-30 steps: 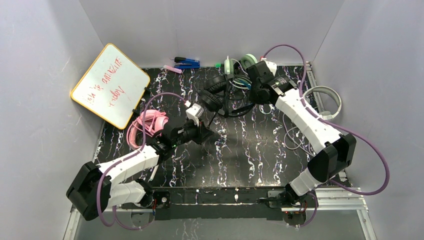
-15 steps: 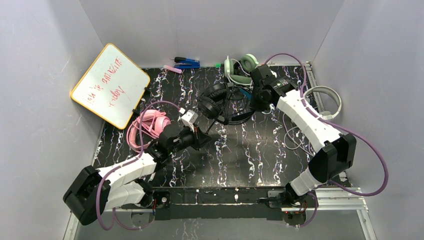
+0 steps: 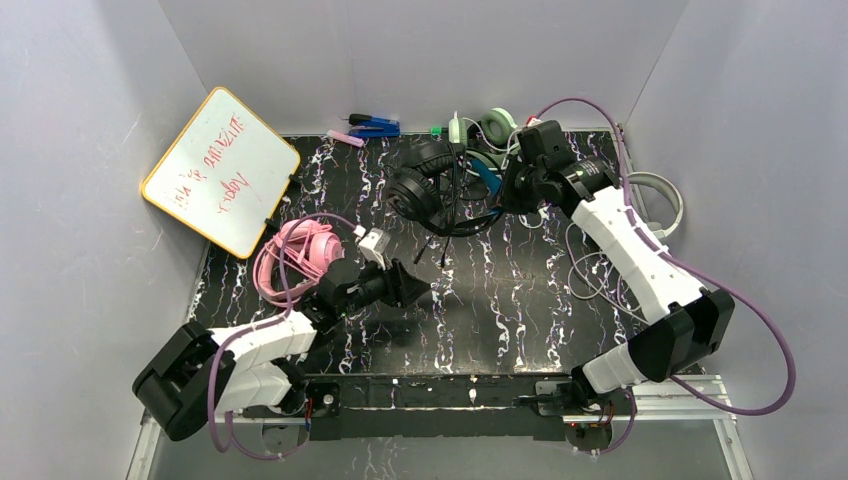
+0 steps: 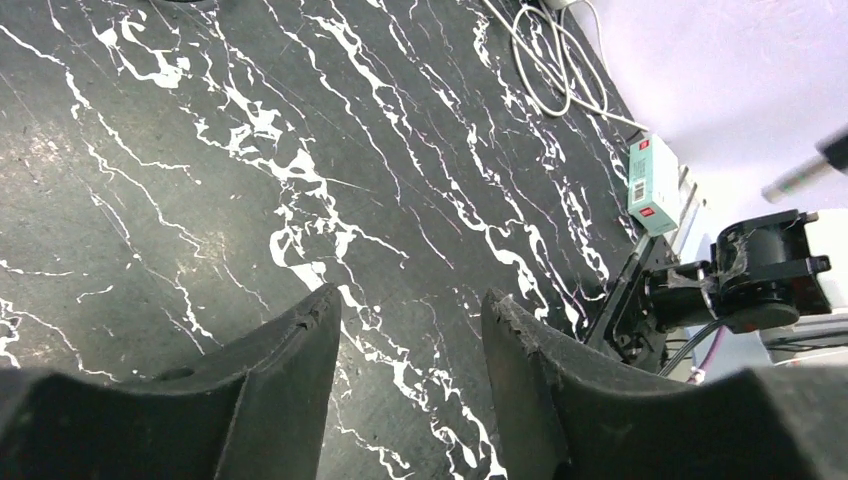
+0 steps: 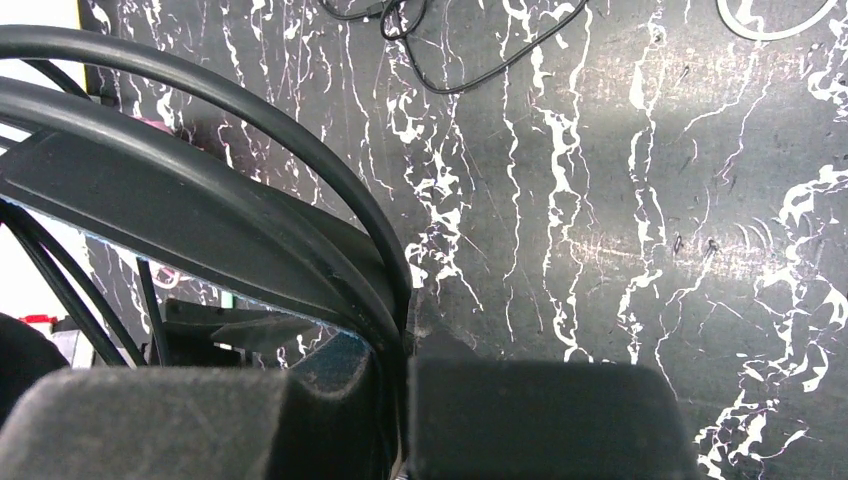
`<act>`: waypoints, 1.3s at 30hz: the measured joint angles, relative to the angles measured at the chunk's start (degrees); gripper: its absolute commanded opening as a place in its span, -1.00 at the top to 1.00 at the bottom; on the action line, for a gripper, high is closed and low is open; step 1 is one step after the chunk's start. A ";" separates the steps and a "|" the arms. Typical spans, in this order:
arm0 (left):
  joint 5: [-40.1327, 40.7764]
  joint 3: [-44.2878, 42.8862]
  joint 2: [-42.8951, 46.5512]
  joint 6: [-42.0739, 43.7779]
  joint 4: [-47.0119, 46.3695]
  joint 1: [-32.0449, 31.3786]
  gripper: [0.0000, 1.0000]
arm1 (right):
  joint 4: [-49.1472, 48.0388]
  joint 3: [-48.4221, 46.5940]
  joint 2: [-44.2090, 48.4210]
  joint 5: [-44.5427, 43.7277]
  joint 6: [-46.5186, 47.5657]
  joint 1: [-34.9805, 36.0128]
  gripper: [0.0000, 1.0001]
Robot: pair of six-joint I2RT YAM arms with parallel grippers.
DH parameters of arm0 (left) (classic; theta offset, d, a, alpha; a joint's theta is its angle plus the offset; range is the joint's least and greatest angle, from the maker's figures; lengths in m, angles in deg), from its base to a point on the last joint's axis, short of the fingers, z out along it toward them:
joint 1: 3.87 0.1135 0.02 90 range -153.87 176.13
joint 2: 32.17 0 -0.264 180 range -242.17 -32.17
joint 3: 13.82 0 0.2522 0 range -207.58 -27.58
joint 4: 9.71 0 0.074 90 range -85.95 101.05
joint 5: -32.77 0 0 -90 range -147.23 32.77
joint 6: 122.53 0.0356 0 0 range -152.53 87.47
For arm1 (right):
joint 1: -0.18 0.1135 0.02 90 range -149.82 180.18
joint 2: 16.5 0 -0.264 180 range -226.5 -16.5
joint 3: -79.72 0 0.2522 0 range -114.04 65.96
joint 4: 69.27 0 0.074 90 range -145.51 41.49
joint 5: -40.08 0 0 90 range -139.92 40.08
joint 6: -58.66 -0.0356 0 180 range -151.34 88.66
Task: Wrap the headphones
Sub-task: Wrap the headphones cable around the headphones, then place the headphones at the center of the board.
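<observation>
The black-and-blue headphones (image 3: 420, 190) hang at the back middle, and my right gripper (image 3: 512, 190) is shut on their headband (image 5: 200, 220). Their thin black cord (image 3: 445, 240) dangles loosely below them. My left gripper (image 3: 408, 285) sits low over the bare table near the middle. It is open, and the left wrist view shows nothing between its fingers (image 4: 300, 350). The pink headphones (image 3: 292, 255) lie just left of the left arm. A white-grey headset (image 3: 655, 200) lies at the right edge with its white cord (image 3: 590, 270) spread beside the right arm.
A whiteboard (image 3: 220, 170) leans at the back left. A blue stapler and a pink pen (image 3: 372, 126) lie along the back edge. A green headset (image 3: 488, 128) rests behind the black one. A small box (image 4: 650, 180) stands near the right arm's base. Grey walls close in three sides.
My left gripper has opened and let go of the cord, pulling back toward the near side. The right arm has turned the black headphones a little.
</observation>
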 measured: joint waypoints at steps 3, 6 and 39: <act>0.48 -0.07 1.53 -1.18 2.54 0.00 -0.46 | -0.07 0.00 -0.44 -0.52 0.07 0.02 0.97; 2.69 -0.74 6.58 -1.33 9.88 0.00 -0.58 | 0.15 0.02 -2.14 -2.27 0.46 0.04 0.97; 31.50 -47.30 9.86 1.46 88.39 11.82 -0.97 | -4.20 -0.90 -19.76 -9.49 10.12 15.28 0.97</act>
